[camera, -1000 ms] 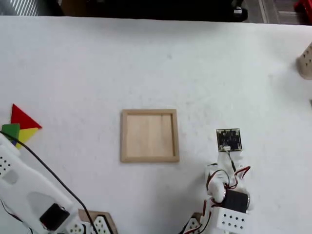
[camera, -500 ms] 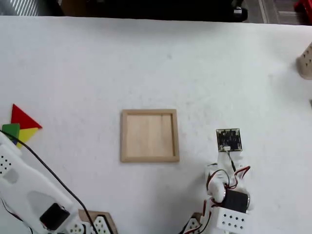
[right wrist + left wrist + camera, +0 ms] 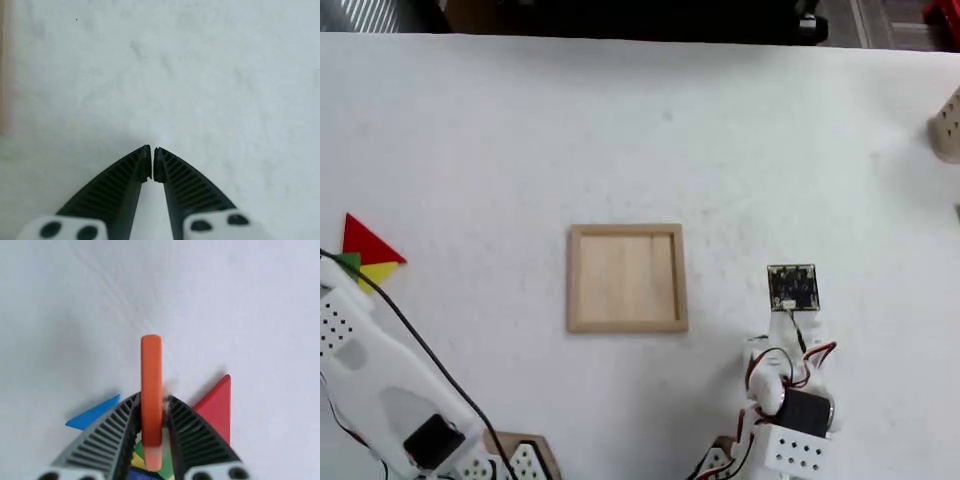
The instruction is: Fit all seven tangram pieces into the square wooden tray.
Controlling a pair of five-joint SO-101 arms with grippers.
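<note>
Your left gripper [image 3: 151,403] is clenched on the orange piece [image 3: 151,371], held on edge. A blue piece [image 3: 93,414] and a red piece [image 3: 216,407] lie on the table to either side of it. Within the last second that arm has edged forward over the green piece [image 3: 350,262], while the right gripper [image 3: 152,162] is pressed shut on nothing. The tray [image 3: 627,232] sits well apart from the left gripper and holds no piece, so judge the first transfer as barely begun.

The high view looks down at an angle on the counter [image 3: 720,130]. The left wrist view, close behind the left end effector [image 3: 151,399], shares the red triangle [image 3: 215,407] at 9 o'clock in the high view. The right wrist view, close behind the right end effector [image 3: 152,150], shares the tray [image 3: 4,65] edge.
</note>
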